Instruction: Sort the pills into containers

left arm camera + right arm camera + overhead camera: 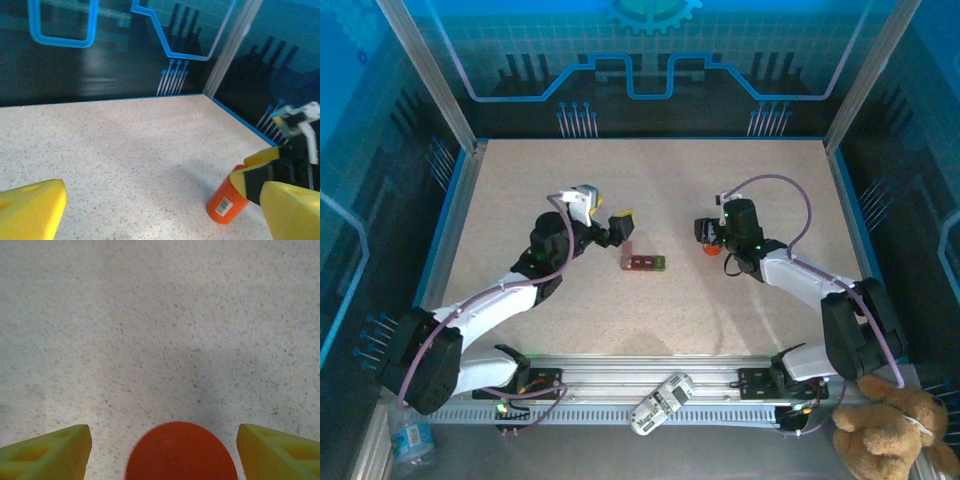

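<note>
Two arms reach over one speckled beige table [520, 190] with a matte, stone-like grain. There is one containers strip [645, 262], one orange bottle [710, 248], one white remote-shaped device [660, 403] on the metal rail at the near edge, one brown plush toy [895, 430] at the near right corner and one clear plastic bottle [410, 438] at the near left.

The containers strip lies flat near the middle of the table. It is short and dark red with a green end pointing right, and its compartments are too small to count. It sits just near of the left gripper [618, 226], between the two grippers and apart from the orange bottle to its right. No separate pills can be made out.

The orange bottle [227, 202] is a smooth upright cylinder. It carries a small white barcode label, and the print on it is too fine to read. From the right wrist its round lid [181, 452] shows a faint moulded mark, also unreadable.

The left gripper [162, 200] stands wide, its blocky yellow fingers [30, 207] far apart with nothing between them.

The right gripper [164, 432] has its jaws parted on either side of the bottle's lid, and bare table shows between the lid and the left yellow finger [50, 452]. It does not clamp the bottle
</note>
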Available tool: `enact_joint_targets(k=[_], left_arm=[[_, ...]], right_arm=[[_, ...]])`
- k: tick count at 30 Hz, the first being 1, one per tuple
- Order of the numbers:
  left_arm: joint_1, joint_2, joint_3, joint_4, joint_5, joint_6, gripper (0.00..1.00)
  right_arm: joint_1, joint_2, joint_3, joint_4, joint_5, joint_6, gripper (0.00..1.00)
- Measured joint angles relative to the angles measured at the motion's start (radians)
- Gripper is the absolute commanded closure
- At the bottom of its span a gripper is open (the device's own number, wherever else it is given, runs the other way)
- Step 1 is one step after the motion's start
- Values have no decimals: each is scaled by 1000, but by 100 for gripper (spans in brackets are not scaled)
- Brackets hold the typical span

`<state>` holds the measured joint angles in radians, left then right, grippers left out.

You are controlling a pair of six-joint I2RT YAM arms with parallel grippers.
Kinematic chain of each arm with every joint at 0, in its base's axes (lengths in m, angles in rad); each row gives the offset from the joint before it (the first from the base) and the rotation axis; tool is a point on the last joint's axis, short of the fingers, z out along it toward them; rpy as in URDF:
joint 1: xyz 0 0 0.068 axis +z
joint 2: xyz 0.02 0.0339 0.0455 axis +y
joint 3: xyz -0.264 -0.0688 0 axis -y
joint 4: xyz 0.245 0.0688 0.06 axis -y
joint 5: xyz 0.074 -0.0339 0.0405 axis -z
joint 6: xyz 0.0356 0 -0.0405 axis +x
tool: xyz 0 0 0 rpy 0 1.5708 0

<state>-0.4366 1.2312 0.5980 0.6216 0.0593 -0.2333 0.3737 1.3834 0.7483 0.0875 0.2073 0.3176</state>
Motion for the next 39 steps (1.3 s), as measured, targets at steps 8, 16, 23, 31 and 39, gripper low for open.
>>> enact_joint_targets(k=[8,16,23,31,39], left_arm=[[42,3,55,-91,40,-7,1],[50,45,90,-171,44,38,7],[105,133,198,-340,80,38,66],[140,281,389,-570,179,22,100],[140,439,527,-785,233,24,100]], right_arm=[[1,-61,228,-174,-172,-16,22],[109,106,451,-389,-317,-69,20],[212,321,487,-520,-348,-82,20],[220,431,487,-567,-339,-59,19],[221,462,488,-567,-339,-47,19]])
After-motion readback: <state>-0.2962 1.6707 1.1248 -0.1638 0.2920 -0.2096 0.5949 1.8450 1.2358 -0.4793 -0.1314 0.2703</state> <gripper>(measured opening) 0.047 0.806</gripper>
